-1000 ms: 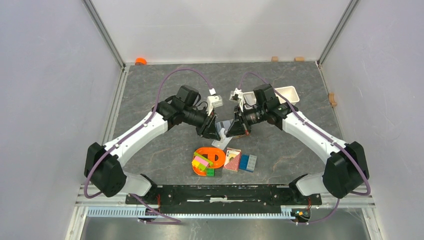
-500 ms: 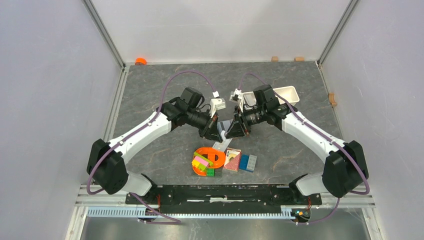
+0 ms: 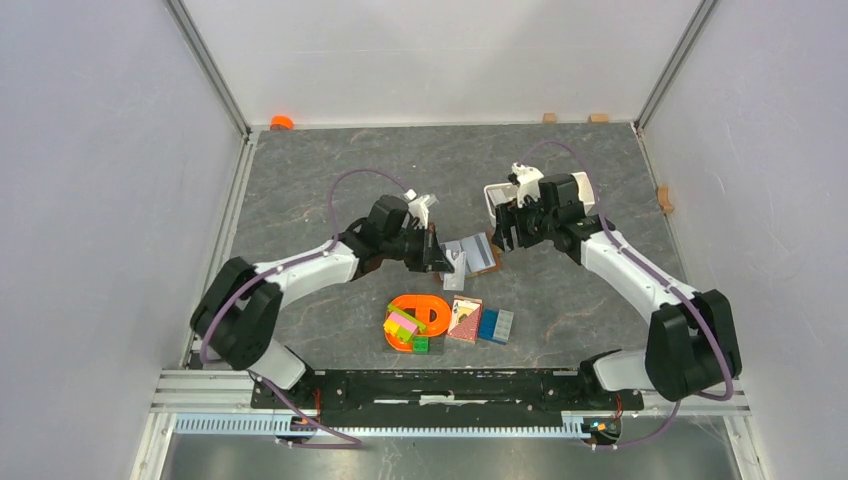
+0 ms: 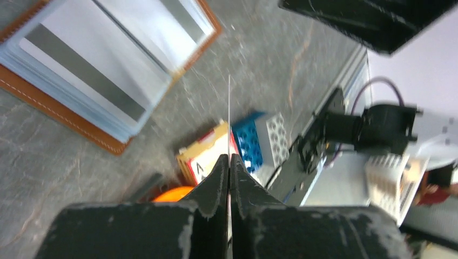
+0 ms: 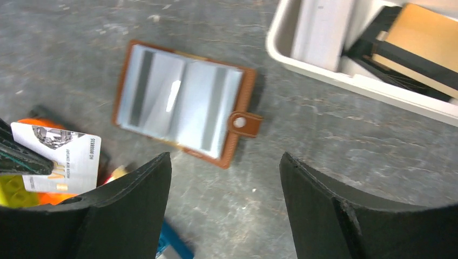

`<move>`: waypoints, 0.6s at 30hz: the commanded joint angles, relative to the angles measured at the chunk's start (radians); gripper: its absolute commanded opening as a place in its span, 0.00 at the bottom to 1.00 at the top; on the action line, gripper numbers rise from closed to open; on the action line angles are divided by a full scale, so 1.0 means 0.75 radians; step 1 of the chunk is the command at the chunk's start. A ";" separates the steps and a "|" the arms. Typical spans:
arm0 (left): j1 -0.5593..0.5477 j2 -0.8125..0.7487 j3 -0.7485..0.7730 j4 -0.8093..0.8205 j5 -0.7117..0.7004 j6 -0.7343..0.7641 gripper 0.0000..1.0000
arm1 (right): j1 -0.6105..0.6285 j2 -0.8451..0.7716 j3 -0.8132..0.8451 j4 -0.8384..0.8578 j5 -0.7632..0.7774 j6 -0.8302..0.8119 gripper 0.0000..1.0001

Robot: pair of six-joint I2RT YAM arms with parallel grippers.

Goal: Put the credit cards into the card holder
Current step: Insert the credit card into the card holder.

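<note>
On the grey marbled counter [image 3: 300, 180] an open brown leather card holder [image 3: 482, 255] lies at the middle, with a white oblong tray [image 5: 351, 86] beyond it toward the far edge. An orange ring toy [image 3: 425, 312], red card pack [image 3: 465, 320] and blue blocks [image 3: 496, 326] sit by the near edge.

white arms [image 3: 300, 265] with black joints and purple cables [image 3: 345, 177]

- card holder [image 5: 186, 102]: tan leather-look cover, pale stitching; glossy clear plastic sleeves.
- credit card [image 5: 62, 156]: thin, smooth printed plastic.
- tabletop [image 5: 335, 140]: matt grey, veined stone-look.
- tray [image 5: 345, 81]: smooth off-white plastic.
- left hand [image 4: 229, 162]: matt black plastic, scuffed edges.
</note>
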 commanded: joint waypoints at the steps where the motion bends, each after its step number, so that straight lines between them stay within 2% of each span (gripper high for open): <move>1: 0.001 0.147 -0.021 0.459 -0.134 -0.397 0.02 | 0.006 0.092 -0.001 0.148 0.249 0.046 0.78; 9: 0.028 0.291 -0.014 0.553 -0.244 -0.491 0.02 | 0.031 0.328 0.034 0.257 0.134 0.068 0.77; 18: 0.061 0.343 -0.085 0.610 -0.300 -0.543 0.02 | 0.091 0.425 0.013 0.289 0.080 0.073 0.76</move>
